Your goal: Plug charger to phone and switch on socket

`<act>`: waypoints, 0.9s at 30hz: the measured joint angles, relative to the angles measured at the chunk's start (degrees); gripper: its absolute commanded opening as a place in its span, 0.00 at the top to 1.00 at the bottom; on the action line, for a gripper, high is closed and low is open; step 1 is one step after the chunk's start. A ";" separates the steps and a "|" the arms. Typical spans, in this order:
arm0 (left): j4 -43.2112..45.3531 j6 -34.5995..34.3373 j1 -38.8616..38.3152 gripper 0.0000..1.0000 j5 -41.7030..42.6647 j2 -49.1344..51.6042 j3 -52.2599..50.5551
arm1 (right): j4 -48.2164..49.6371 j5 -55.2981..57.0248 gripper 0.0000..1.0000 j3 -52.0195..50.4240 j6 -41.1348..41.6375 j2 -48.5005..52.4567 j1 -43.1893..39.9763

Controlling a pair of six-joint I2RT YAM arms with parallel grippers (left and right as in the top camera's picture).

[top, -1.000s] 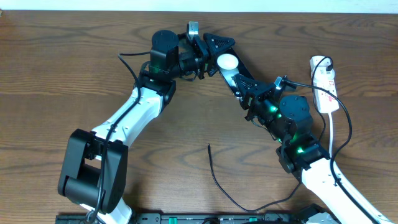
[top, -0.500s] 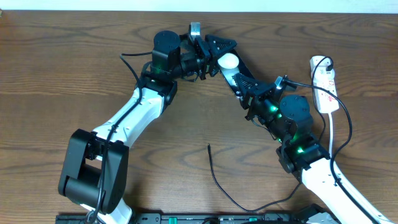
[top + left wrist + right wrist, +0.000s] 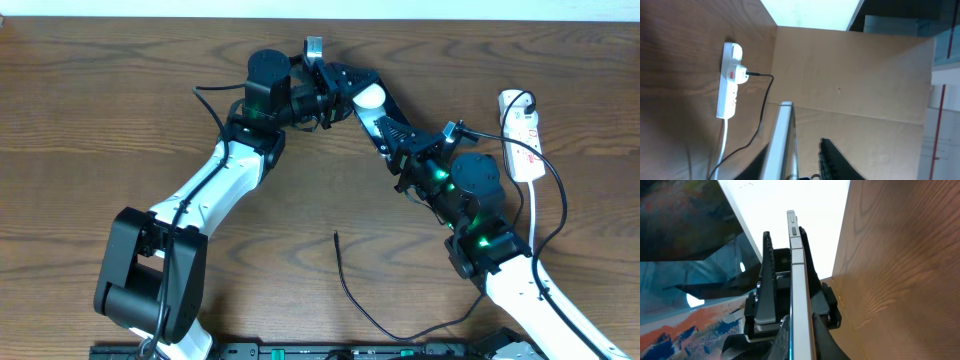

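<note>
Right pincer [image 3: 393, 136] is pinching the phone [image 3: 370, 100] by one end, apparently raised off the counter [image 3: 100, 100]. The right wrist view shows the slab edge-on, clamped between both fingers. Left pincer [image 3: 343, 84] brackets the opposite end with jaws narrow, but a gap shows on one side, so it is not gripping. Judged purpose: a second hold to steady the phone. The charger [image 3: 336, 245] lies loose on the counter, well apart. The socket [image 3: 520, 125] sits beside the right arm, untouched.

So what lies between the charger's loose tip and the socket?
The right arm stands between the charger tip and the socket, as the overhead view shows.
</note>
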 measured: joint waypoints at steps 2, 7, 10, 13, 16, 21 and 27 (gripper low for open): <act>-0.04 -0.02 0.00 0.90 -0.02 0.00 0.00 | 0.09 0.00 0.99 0.00 0.00 -0.07 0.00; 0.00 0.15 -0.02 0.92 0.04 0.00 0.00 | 0.22 0.07 0.99 0.02 0.00 -0.33 0.00; 0.00 0.15 -0.02 0.92 0.04 0.00 0.00 | 0.22 0.07 0.99 0.02 0.00 -0.33 0.00; 0.00 0.15 -0.02 0.93 0.04 0.02 0.00 | 0.24 0.07 0.99 0.02 0.00 -0.33 0.00; 0.00 0.15 -0.02 0.92 0.04 0.02 0.00 | 0.24 0.07 0.98 0.02 0.00 -0.31 0.00; 0.13 0.20 -0.11 0.92 0.15 0.00 0.00 | -0.11 -0.17 0.82 0.02 0.13 -0.31 0.00; 0.42 0.20 -0.28 0.93 0.42 0.00 0.00 | -0.37 -0.57 0.82 0.00 0.00 -0.28 0.00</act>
